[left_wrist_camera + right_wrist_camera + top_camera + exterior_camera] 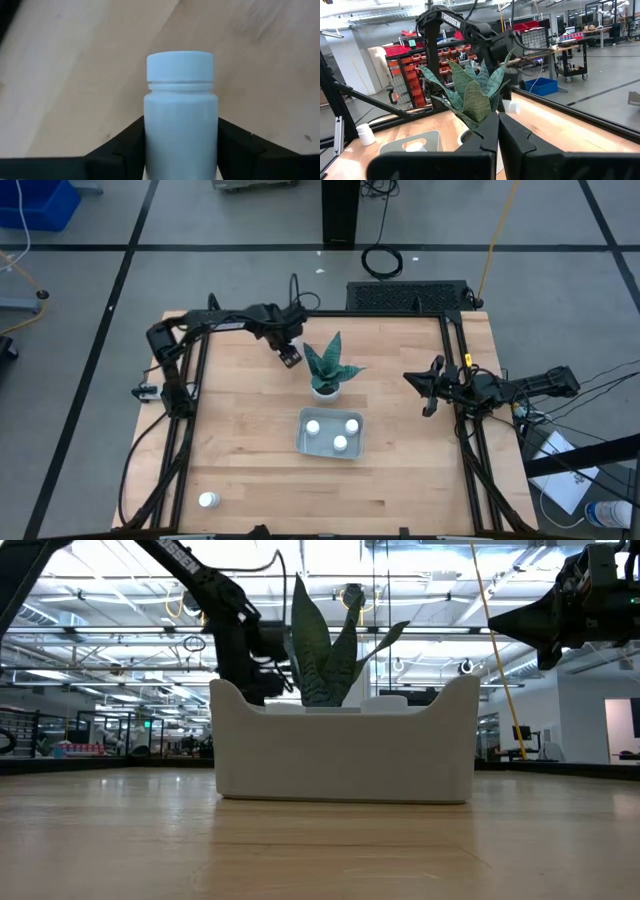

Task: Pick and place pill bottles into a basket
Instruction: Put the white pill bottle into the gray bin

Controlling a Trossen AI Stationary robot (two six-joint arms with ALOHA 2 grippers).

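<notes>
My left gripper (291, 357) is at the far middle of the table, just left of the potted plant (326, 368), and is shut on a white pill bottle (180, 125). The pale tray (305, 442) lies below the plant on the table's middle and holds three white bottles (340, 442). One more bottle (208, 500) stands alone near the table's front left corner. My right gripper (428, 398) is shut and empty, held above the table's right side. My left gripper pinches the bottle's body (150, 140) between its two fingers (125, 147), one on each side. The bottle lies crosswise to the fingers, and its ribbed cap (180, 66) sticks out to one side of them. The bottle is lifted clear of the table.
The spiky green plant in its small white pot (325, 391) stands just behind the tray, between my left gripper and the tray. In the low view the tray's wall (345, 755) hides all but the tops of its contents. Bare wood lies left and right of the tray.
</notes>
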